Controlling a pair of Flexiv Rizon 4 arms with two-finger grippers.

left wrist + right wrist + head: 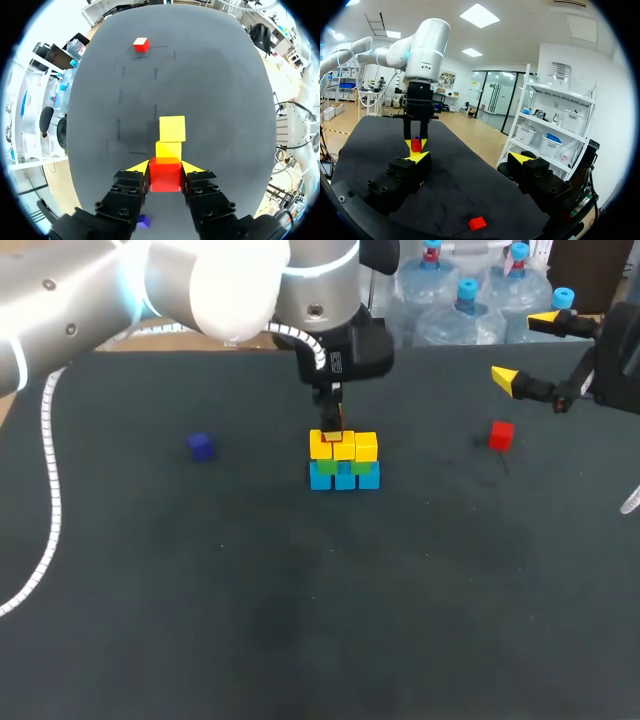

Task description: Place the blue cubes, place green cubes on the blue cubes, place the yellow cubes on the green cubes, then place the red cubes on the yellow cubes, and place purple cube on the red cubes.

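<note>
Nearest on the dark table (300,620), a small wall of cubes in the middle: blue cubes (345,478) in a row at the bottom, green cubes (326,467) on them, yellow cubes (366,446) on top. Straight down over the wall's left half, the left gripper (331,426), narrowed onto a red cube (165,177) with a yellow-tipped finger against each side. Held cube right at the tops of the left and middle yellow cubes, over the seam between them; cannot tell whether resting on them or just above. Seen from the left wrist, the middle and right yellow cubes in line just ahead of the held one.

Well off to the wall's left, at about the same depth, a purple cube (201,446), alone on the table. Off to the right and slightly farther back, a loose red cube (501,435), also alone and well apart from the wall.

Farthest back, at the right edge, the right gripper (525,348), spread wide with nothing between its fingers, held off the table surface. From its own wrist, the loose red cube on the table below the open fingers, and the left arm (422,55) upright over the wall farther on.
</note>
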